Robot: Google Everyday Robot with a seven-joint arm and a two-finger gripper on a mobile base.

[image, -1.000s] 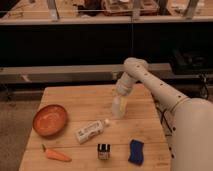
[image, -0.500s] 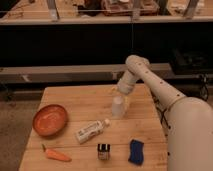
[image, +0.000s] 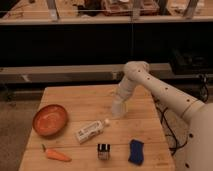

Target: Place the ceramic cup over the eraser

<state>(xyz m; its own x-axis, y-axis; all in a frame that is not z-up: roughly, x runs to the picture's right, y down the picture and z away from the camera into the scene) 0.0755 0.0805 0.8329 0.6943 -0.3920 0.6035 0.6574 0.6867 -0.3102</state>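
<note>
Against the views from a second and half a second ago, change is slight. The ceramic cup (image: 118, 107) was beside the arm's lower end toward the right half of the worktop; it still sits there, and the arm's lower link has leaned down toward it. All other items hold their earlier positions.

Arm pose: the white arm (image: 165, 92) enters from the right edge, rises to a rounded joint (image: 136, 70) above the worktop's rear right quarter, then drops steeply forward and left. The gripper (image: 120, 102) is at the foot of that link, right at the cup. The claw merges with the pale cup; whether it is spread or clamped on the cup cannot be told. Whether the cup's base touches the wood cannot be told either.

Worktop inventory: wooden table (image: 75, 100). Orange bowl (image: 50, 120) near the left edge, mid-depth. Carrot (image: 57, 155) at the front left corner. White labelled tube (image: 91, 131) lying tilted in the centre, cap end just beside the cup. Small dark jar-like item (image: 103, 150) by the front edge, centre; its identity is uncertain. Blue item (image: 135, 151) toward the front right corner, well apart from the cup; it may be the eraser, but that cannot be confirmed.
</note>
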